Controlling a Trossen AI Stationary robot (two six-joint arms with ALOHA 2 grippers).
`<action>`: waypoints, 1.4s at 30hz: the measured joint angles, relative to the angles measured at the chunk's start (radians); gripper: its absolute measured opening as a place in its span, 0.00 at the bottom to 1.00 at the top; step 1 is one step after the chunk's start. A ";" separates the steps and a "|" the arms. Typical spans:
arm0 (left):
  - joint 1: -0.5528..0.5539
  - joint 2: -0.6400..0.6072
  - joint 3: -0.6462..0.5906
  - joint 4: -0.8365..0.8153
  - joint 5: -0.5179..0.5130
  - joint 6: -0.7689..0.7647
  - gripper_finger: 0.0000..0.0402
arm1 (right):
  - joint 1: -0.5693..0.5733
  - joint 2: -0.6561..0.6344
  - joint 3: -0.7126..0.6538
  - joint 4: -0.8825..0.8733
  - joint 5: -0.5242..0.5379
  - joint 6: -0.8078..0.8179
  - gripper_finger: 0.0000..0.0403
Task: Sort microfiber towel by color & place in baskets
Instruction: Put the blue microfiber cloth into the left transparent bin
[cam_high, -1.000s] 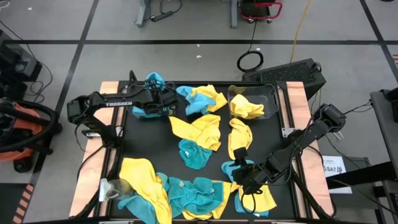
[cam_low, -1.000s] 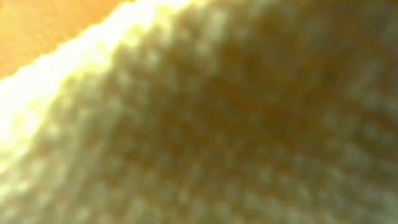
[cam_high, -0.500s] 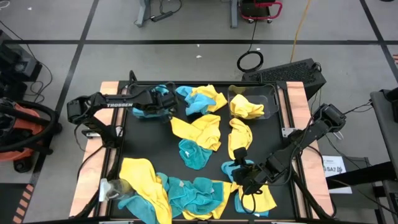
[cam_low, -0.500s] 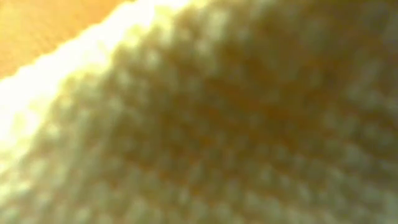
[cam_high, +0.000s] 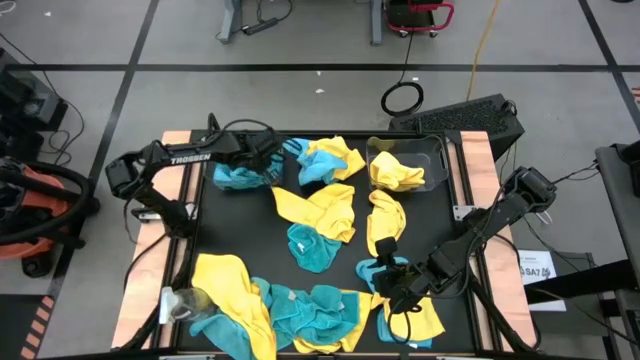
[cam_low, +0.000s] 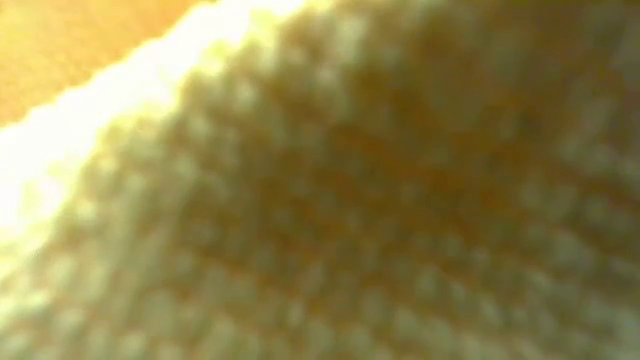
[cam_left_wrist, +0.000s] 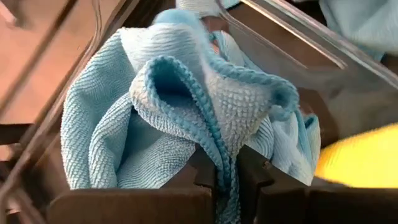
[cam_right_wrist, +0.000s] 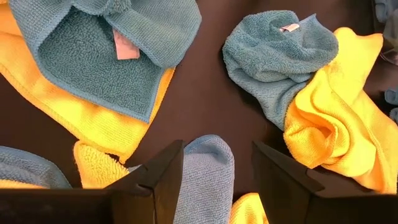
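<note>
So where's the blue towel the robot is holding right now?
In the high view, the blue towel is at the table's far left corner, pinched in the left gripper, beside the blue-and-yellow towel pile.

The tabletop (cam_high: 220, 225) is a black mat edged by pale wooden strips on both sides. Seen from above, a clear basket (cam_high: 432, 160) holding a yellow towel (cam_high: 395, 173) sits at 1 o'clock. A teal towel (cam_high: 238, 176) lies at 10 o'clock. A yellow and teal heap (cam_high: 322, 160) lies at 12, and a yellow towel (cam_high: 318, 210) over a teal one (cam_high: 312, 250) lies mid-mat. A small clear object (cam_high: 185, 305) sits at 8, touching a yellow towel (cam_high: 235, 290). More teal and yellow cloths (cam_high: 320, 312) crowd 6 o'clock.
</note>
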 joint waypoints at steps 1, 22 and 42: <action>0.014 0.000 -0.005 0.012 0.019 -0.001 0.07 | 0.000 0.000 0.000 0.000 0.000 0.000 0.45; 0.163 0.000 -0.155 0.143 0.168 -0.016 0.09 | 0.000 0.000 0.000 0.000 0.019 -0.010 0.45; 0.168 0.001 -0.135 0.092 0.330 0.002 0.57 | 0.000 0.000 0.000 0.000 0.020 -0.002 0.45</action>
